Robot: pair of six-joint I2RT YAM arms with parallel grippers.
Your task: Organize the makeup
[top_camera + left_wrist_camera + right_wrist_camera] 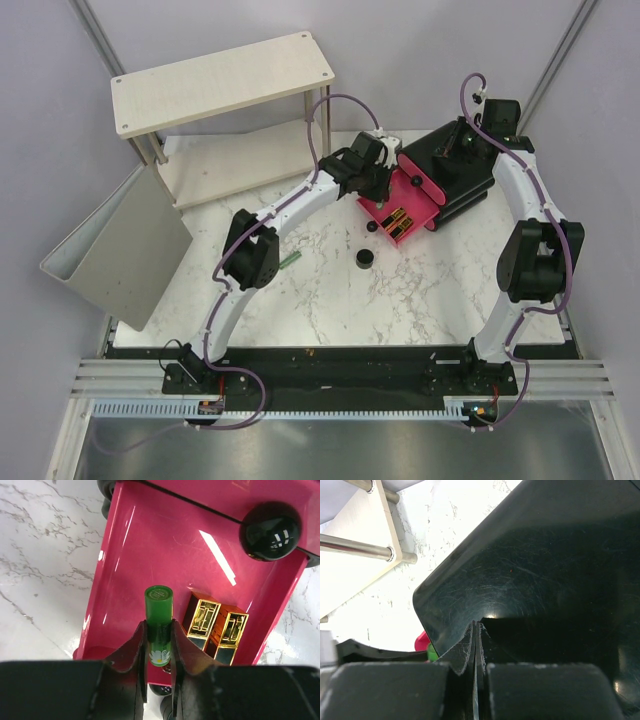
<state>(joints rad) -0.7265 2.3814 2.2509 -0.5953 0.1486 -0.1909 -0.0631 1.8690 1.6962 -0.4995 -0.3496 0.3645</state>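
My left gripper (377, 190) (158, 628) is shut on a green tube (159, 615) and holds it over the open pink drawer (140, 550) (388, 212) of the black box (455, 172). Two black-and-gold cases (216, 626) lie side by side in that drawer, next to the tube. A second green tube (290, 262) and the round black jar (365, 259) lie on the marble table. My right gripper (464, 140) (476, 626) is shut with its tips on the black box top (545, 570). The beige bottles are out of view.
A wooden two-level shelf (220, 80) stands at the back left. A grey bin (120, 250) leans off the table's left edge. The drawer's black round knob (270, 530) is at its front.
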